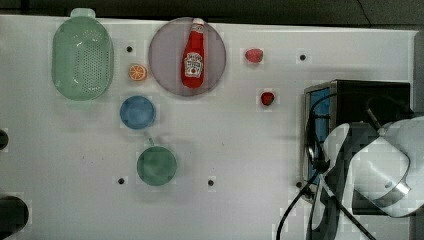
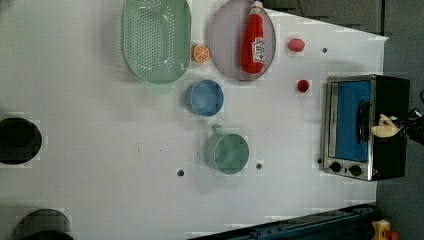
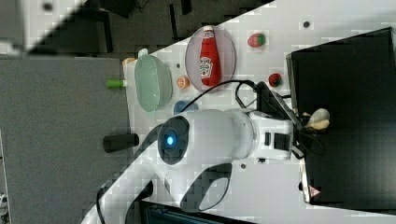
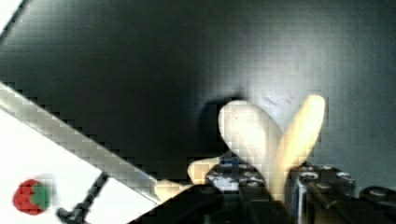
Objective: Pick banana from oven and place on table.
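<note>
Cream banana (image 4: 252, 135) clamped in gripper (image 4: 261, 179)

White dotted bench (image 1: 240, 145) w/ colander (image 1: 82, 57), plate (image 1: 167, 70), orange slice (image 1: 138, 72), blue bowl (image 1: 137, 112), green cup (image 1: 157, 165), 2 strawberries (image 1: 254, 55), oven (image 2: 364, 127) at edge.

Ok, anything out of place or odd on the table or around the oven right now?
One oddity: the banana sits on the oven's black top, not inside; the glass door is shut. The jaws are at the banana. The ketchup bottle lies flat on the grey plate, which seems deliberate. Nothing on the table is spilled or damaged.
</note>
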You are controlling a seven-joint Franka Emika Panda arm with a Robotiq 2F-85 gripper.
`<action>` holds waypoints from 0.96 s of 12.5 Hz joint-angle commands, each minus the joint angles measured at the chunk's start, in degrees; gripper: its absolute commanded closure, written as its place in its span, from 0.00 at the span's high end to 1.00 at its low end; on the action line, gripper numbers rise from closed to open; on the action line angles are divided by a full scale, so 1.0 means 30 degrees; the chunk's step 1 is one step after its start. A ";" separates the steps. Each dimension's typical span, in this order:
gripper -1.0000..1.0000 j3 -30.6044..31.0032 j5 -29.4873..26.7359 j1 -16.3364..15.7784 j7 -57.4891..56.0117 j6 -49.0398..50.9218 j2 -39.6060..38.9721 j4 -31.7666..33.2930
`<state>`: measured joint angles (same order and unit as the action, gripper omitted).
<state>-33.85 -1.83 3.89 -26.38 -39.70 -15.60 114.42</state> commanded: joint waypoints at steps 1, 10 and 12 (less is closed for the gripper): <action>0.18 -0.0596 0.0017 0.0176 -0.0354 0.0550 0.1028 -0.1192; 0.18 0.3014 0.1581 -0.1643 0.0865 1.5093 0.5846 -0.8668; 0.18 0.5096 0.1554 -0.1953 0.4313 1.6481 0.6483 -0.8271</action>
<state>-21.46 2.53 1.61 -20.66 7.35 7.49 89.64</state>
